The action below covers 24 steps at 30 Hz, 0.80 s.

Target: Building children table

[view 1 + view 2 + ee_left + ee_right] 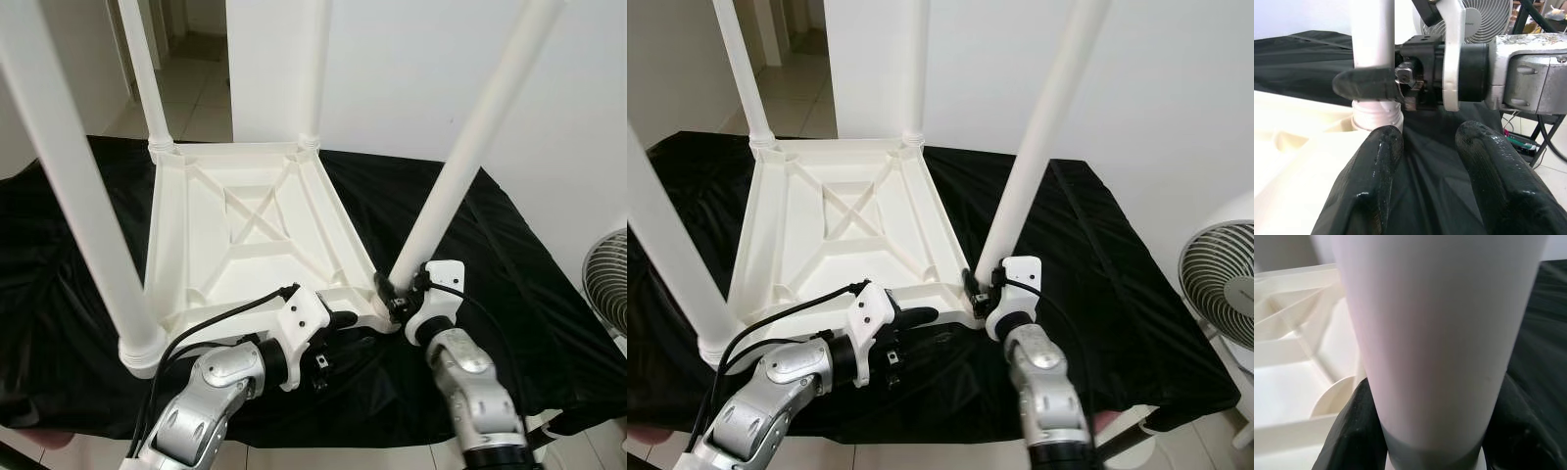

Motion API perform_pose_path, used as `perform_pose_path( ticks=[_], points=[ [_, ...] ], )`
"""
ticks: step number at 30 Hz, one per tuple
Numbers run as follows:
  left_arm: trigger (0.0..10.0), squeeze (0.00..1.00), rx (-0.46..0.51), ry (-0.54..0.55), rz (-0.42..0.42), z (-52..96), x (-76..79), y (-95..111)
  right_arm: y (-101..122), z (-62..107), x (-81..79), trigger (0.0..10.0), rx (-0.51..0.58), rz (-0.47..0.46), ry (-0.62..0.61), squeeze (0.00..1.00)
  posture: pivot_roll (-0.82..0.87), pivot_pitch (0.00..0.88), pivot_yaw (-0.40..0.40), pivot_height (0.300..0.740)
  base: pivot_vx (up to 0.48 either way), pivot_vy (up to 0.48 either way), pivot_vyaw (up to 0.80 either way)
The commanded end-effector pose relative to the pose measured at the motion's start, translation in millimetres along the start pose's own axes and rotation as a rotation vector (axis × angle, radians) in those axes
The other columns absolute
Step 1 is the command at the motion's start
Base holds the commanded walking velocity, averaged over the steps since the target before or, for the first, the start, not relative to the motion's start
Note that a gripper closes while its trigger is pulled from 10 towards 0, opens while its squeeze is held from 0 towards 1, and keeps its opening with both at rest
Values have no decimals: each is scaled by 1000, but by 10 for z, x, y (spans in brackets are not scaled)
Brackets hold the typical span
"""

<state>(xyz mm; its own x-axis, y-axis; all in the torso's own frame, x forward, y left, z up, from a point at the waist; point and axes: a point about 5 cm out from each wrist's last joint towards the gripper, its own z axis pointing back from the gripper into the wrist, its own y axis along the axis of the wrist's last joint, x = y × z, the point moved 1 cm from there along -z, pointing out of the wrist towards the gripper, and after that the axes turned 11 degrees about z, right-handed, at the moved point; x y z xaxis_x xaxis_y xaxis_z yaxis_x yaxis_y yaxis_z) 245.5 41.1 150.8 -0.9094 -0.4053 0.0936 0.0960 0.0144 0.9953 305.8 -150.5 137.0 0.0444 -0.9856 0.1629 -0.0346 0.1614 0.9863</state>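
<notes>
now right gripper (395, 291) fingers clamp table leg (460, 166) base — left gripper (345, 320) fingers apart, empty.

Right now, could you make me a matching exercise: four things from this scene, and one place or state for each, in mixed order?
1. right pincer
2. left pincer
3. tabletop
4. fan

a. upside down on the black cloth
b. standing on the floor beside the bench
c. closed around the base of a table leg
d. open, by the tabletop's near edge

Pairs: 1-c, 2-d, 3-a, 4-b
</notes>
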Motion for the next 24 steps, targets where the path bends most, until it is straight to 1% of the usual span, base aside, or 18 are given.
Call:
perform_pose_path(
  ticks=[1,2,3,4,5,6,7,8,14,15,16,17,18,20,21,22,23,24],
  points=[
    [10000,0,5,38,0,-11,-5,-8,-32,21,100,0,-31,1,-92,0,-5,37,-76,740,0,0,0],
    [10000,0,6,38,1,-15,-1,-9,-48,35,38,0,-50,-11,-116,0,-2,35,-83,740,0,0,0],
    [10000,0,6,38,1,-15,-1,-9,-48,35,38,0,-50,-11,-116,0,-2,35,-83,740,0,0,0],
    [10000,0,8,39,2,-20,3,-9,-58,39,-93,0,-67,-40,-89,0,1,35,-85,740,0,0,0],
    [10000,0,8,39,2,-20,3,-9,-58,39,-93,0,-67,-40,-89,0,1,35,-85,740,0,0,0],
    [10000,0,10,40,3,-25,4,-7,-36,42,-177,0,-67,-50,-64,0,0,36,-85,740,0,0,0],
    [10000,0,10,40,3,-25,4,-7,-36,42,-177,0,-67,-50,-64,0,0,36,-85,740,0,0,0],
    [10000,0,12,41,4,-27,4,-6,-17,42,-237,0,-65,-55,-21,0,-2,38,-87,740,0,0,0],
    [10000,0,13,48,3,-22,-3,-6,20,56,-334,0,-58,-61,57,0,-1,40,-90,740,0,0,0],
    [10000,0,15,51,4,-22,-5,-5,40,58,-372,3765,-54,-47,75,0,-1,40,-89,740,0,0,0],
    [10000,0,16,52,5,-22,-6,-4,54,58,-397,3765,-51,-35,85,0,-1,40,-89,740,0,0,0],
    [10000,0,16,53,5,-22,-7,-4,74,55,-404,10000,-40,-22,92,0,-1,40,-89,740,0,0,0],
    [10000,0,17,54,6,-22,-9,-3,82,39,-363,10000,-36,-20,88,0,-3,40,-88,740,0,0,0],
    [10000,0,17,54,6,-22,-9,-3,82,39,-363,10000,-36,-20,88,0,-3,40,-88,740,0,0,0],
    [10000,0,17,54,5,-22,-10,-2,89,25,-324,10000,-29,-18,88,12,-3,40,-88,740,0,0,0],
    [10000,0,19,55,6,-24,-14,2,101,3,-250,10000,-16,-8,93,1000,-6,40,-86,740,0,0,0],
    [10000,0,19,55,6,-24,-14,2,101,3,-250,10000,-16,-8,93,1000,-6,40,-86,740,0,0,0],
    [10000,0,19,56,5,-26,-17,4,120,-15,-165,10000,1,6,98,1000,-6,40,-86,740,0,0,0]
  ],
)
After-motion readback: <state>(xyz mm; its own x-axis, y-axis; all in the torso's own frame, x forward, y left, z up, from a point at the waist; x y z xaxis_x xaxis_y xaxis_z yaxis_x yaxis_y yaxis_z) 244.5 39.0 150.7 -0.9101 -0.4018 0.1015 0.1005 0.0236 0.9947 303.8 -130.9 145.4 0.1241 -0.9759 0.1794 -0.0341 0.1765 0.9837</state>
